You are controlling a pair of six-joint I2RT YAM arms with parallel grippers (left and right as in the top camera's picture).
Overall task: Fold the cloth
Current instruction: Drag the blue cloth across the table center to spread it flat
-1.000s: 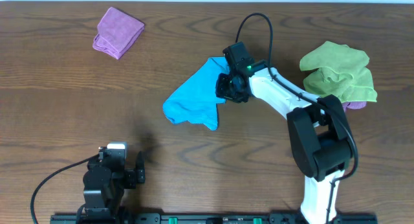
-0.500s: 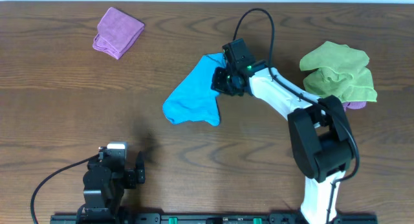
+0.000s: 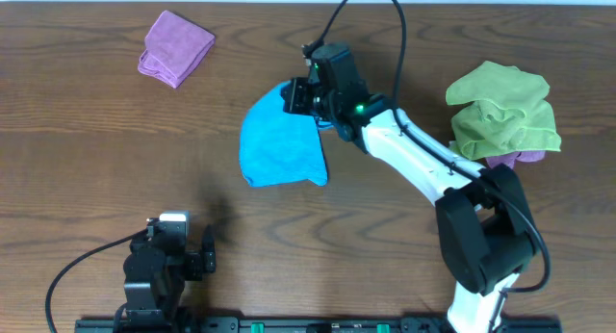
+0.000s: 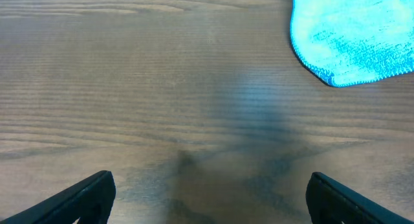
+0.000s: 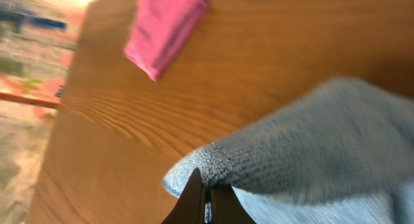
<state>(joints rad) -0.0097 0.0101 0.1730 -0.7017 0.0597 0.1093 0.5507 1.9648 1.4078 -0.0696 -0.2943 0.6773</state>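
Note:
A bright blue cloth [image 3: 279,145] lies near the middle of the wooden table, partly doubled over. My right gripper [image 3: 295,94] is shut on its far upper corner and holds that corner lifted; in the right wrist view the closed jaws pinch the cloth edge [image 5: 213,169] at the gripper [image 5: 206,199]. My left gripper [image 3: 178,261] rests near the table's front left, open and empty; its wrist view shows both fingertips [image 4: 90,195] wide apart over bare wood, with the cloth's near corner [image 4: 352,39] at top right.
A folded purple cloth [image 3: 175,47] lies at the back left, also in the right wrist view [image 5: 165,26]. A crumpled green cloth [image 3: 502,107] sits on a purple one at the right. The right arm [image 3: 423,165] reaches across the table's centre.
My right gripper has moved left and away with the blue cloth's corner, drawing the cloth over itself. The left arm has not moved.

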